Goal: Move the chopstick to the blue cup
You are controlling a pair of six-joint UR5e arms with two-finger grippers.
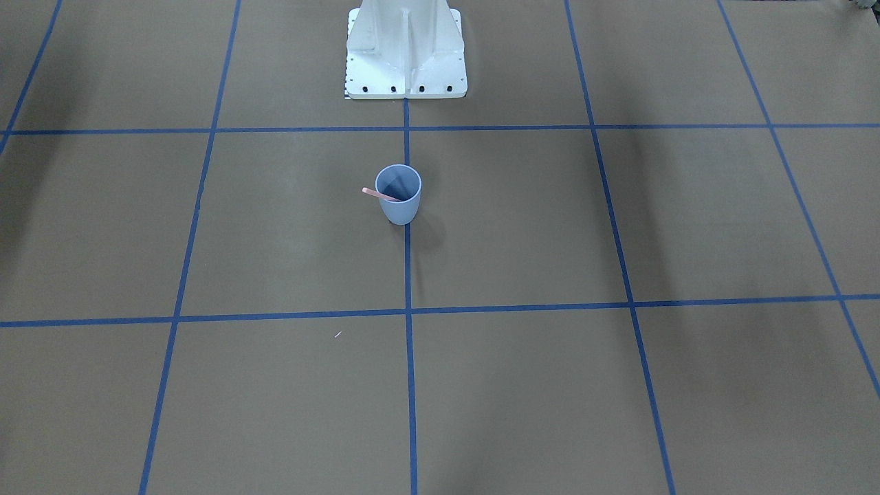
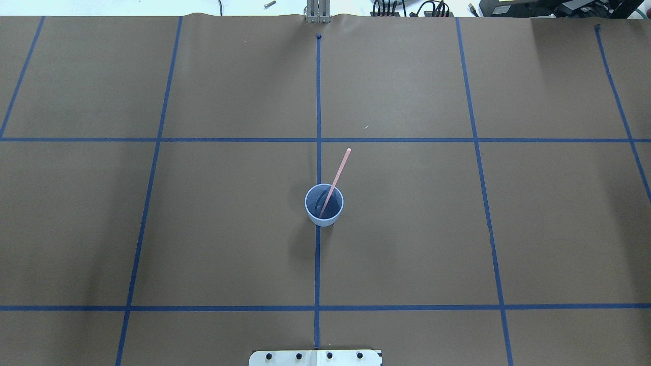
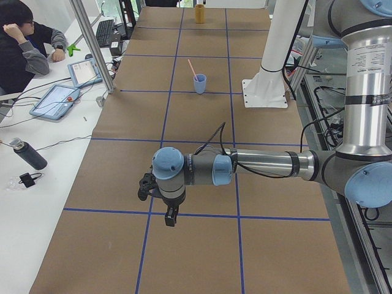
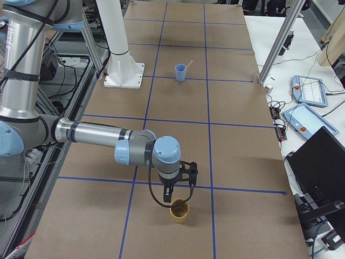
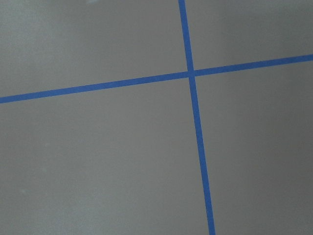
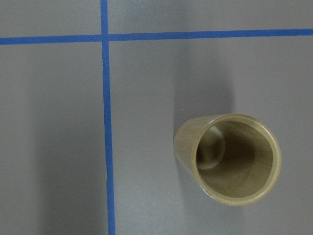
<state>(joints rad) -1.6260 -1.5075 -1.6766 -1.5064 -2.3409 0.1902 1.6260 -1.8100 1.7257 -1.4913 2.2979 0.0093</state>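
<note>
The blue cup (image 1: 399, 196) stands upright near the table's middle, on the centre tape line (image 2: 324, 205). One pale pink chopstick (image 2: 338, 173) leans inside it, its top sticking out over the rim (image 1: 378, 194). The cup also shows in the left side view (image 3: 199, 83) and in the right side view (image 4: 180, 72). My left gripper (image 3: 170, 218) hangs over bare table at my far left, far from the cup. My right gripper (image 4: 168, 197) hangs just above a tan wooden cup (image 4: 179, 211) at my far right. The right gripper is open; I cannot tell whether the left gripper is open or shut.
The wooden cup (image 6: 234, 159) is upright and looks empty. The white robot base (image 1: 405, 55) stands at the table's near edge. Blue tape lines grid the brown table (image 2: 407, 229). A seated person (image 3: 24, 43) and tablets are at a side desk beyond the far edge.
</note>
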